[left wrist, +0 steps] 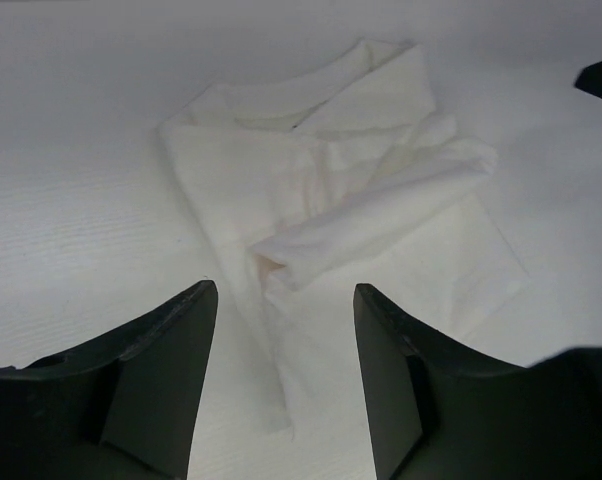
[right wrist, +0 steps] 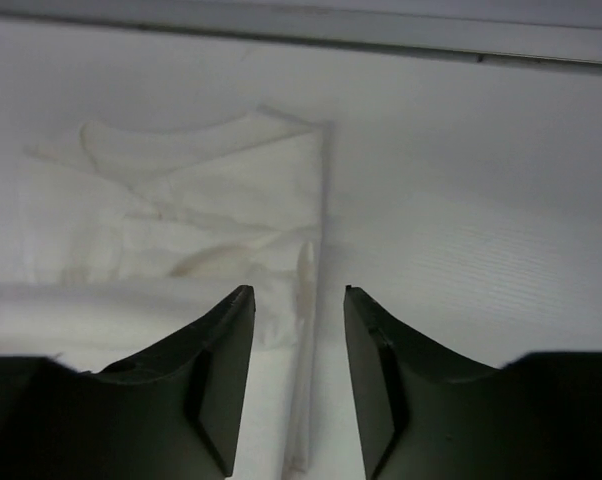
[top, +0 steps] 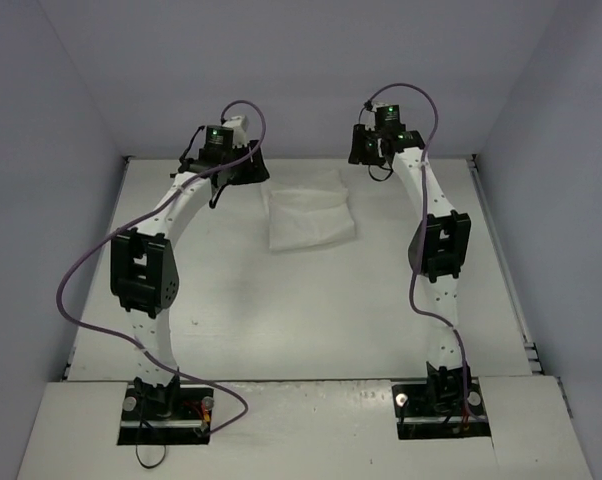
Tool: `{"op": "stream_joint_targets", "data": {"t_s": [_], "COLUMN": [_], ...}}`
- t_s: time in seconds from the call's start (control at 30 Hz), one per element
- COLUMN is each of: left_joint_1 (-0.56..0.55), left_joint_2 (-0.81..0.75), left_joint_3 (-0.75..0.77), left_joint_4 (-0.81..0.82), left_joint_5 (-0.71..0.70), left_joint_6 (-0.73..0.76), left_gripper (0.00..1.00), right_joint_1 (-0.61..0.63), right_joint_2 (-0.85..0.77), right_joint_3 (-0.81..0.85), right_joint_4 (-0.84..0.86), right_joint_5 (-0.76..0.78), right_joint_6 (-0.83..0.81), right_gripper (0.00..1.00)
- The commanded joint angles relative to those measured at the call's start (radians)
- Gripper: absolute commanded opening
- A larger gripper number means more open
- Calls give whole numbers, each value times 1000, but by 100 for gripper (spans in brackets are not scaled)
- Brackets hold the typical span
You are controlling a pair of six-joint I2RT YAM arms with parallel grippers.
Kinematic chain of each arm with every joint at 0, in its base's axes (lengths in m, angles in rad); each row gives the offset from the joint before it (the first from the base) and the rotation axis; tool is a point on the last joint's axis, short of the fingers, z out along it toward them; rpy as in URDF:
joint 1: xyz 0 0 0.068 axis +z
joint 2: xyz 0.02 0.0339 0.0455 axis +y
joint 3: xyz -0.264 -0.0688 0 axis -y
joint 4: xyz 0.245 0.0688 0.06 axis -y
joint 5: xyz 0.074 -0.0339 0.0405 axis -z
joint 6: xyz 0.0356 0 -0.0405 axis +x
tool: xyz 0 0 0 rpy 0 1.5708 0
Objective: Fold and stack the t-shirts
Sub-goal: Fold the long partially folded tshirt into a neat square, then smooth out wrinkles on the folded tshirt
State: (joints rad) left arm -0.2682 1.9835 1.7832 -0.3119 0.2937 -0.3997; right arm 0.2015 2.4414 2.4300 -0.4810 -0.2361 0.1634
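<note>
Two arms rise from the near edge of your desk [top: 281, 320]: the left arm [top: 141, 275] and the right arm [top: 439, 245], both reaching toward the far end. Out there your left hand [left wrist: 286, 300] has its jaws well apart and grips nothing. The white t-shirt [top: 311, 212] lies on the desk under and just past its fingertips. Your right hand [right wrist: 296, 300] is parted too, but more narrowly. A thin raised edge of the shirt runs up the gap between its fingers, and neither finger appears to pinch it. The t-shirt sits folded into a rough rectangle at the far middle of the desk, between the two hands. A loose roll of cloth [left wrist: 381, 205] lies slantwise across its top.
</note>
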Motion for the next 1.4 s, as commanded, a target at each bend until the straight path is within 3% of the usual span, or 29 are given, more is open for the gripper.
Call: {"op": "stream_joint_targets", "data": {"t_s": [0.0,0.03,0.2,0.33,0.47,0.53,0.73,1.03,1.17,1.37], "left_joint_1": [-62,-63,-63,-53,-43,-43,-49,-60,-72,-97], "left_joint_2": [-38,-24,42,53,81,101,171,188,158,-5], "left_joint_3": [-5,-5,49,75,101,112,85,-58,-144,-404], "left_joint_4": [56,54,23,41,60,65,96,181,192,248], "left_joint_5": [82,81,76,86,111,158,131,35,20,-11], "left_joint_6": [182,186,317,450,524,531,473,397,370,319], "left_gripper": [53,53,59,66,66,66,67,67,67,67], "right_joint_1": [4,4,-8,-42,-57,-59,-32,37,79,194], "right_joint_2": [-155,-172,-201,-172,-168,-159,-100,-84,-204,-407], "right_joint_3": [-142,-163,-309,-310,-340,-333,-338,-481,-676,-1032], "right_joint_4": [38,38,56,56,55,53,53,103,243,405], "right_joint_5": [-256,-266,-278,-369,-415,-448,-508,-418,-278,-84], "right_joint_6": [-244,-260,-446,-581,-752,-762,-735,-583,-481,-267], "right_gripper": [35,35,54,62,67,69,67,59,59,59]}}
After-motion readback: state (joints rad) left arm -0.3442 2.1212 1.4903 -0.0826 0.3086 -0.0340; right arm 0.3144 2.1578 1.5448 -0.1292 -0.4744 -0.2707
